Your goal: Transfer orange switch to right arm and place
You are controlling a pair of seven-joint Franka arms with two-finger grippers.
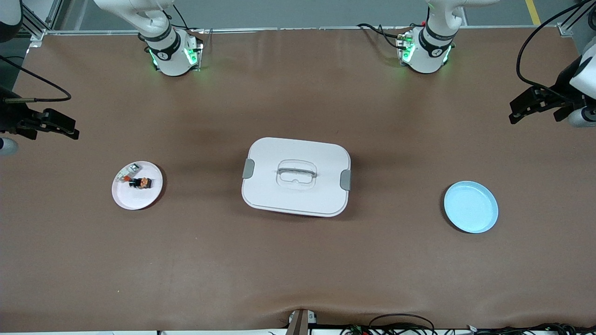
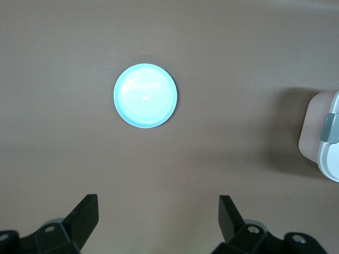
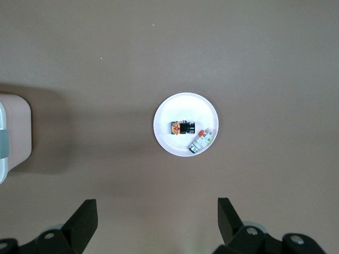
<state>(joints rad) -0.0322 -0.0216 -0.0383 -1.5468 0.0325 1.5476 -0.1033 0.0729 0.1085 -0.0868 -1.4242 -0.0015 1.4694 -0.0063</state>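
— While both arms wait high at the table's ends, where is the orange switch point(image 1: 141, 183)?

— On the white plate point(image 1: 135, 197) toward the right arm's end, a tiny black block with orange marks, just beside a white-grey component point(image 1: 126, 172) with a red-orange end.

— Any writing to read?

— None legible on the parts.

— And the grippers?

— The right gripper point(image 3: 157, 219) hangs over bare brown cloth near that plate, fingers spread wide, grasping nothing. The left gripper point(image 2: 159, 217) is likewise released, over cloth near a round, glossy light-blue plate point(image 1: 470, 207).

— What sits between the plates?

— A smooth white rounded-rectangle box point(image 1: 296, 176) with grey side clips and a recessed handle.
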